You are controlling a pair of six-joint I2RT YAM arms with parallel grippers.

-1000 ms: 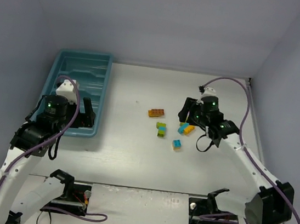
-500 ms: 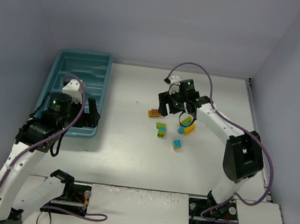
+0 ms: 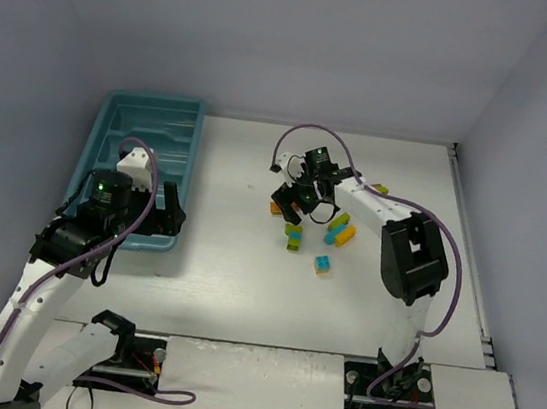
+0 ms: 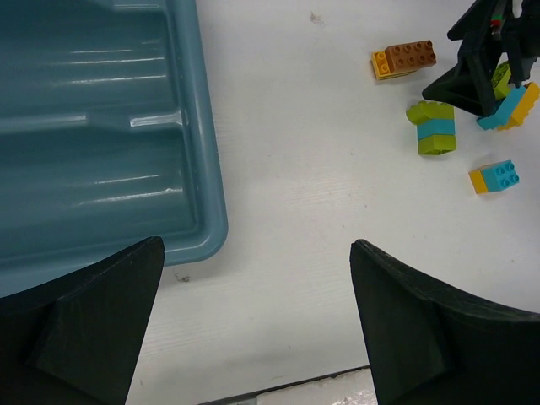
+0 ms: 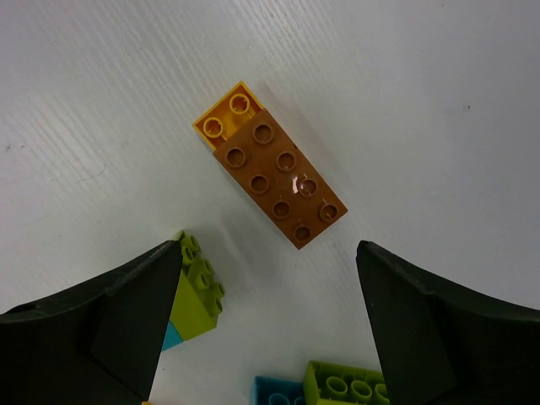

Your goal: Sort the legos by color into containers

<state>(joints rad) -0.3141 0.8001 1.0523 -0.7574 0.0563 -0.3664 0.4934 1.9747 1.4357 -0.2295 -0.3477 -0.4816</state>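
The teal tray (image 3: 113,121) with long compartments lies at the left; no bricks show in it. It also shows in the left wrist view (image 4: 211,194). A brown brick stacked on an orange one (image 5: 278,181) lies on the table, also seen from the top (image 3: 277,208). My right gripper (image 5: 270,337) hovers open and empty just above and beside it (image 3: 293,197). A lime-and-cyan stack (image 3: 293,237) lies close by (image 5: 198,291). My left gripper (image 4: 253,325) is open and empty over the table at the tray's near right corner (image 3: 166,213).
A cluster of lime, cyan and yellow bricks (image 3: 339,230) lies right of the stack. A cyan-and-yellow brick (image 3: 322,263) sits nearer me (image 4: 494,176). A small lime brick (image 3: 380,189) lies at the far right. Grey walls enclose the table.
My right arm has swung left from the brick cluster to above the brown-and-orange brick. My left arm shifted slightly right beside the tray, then held still.
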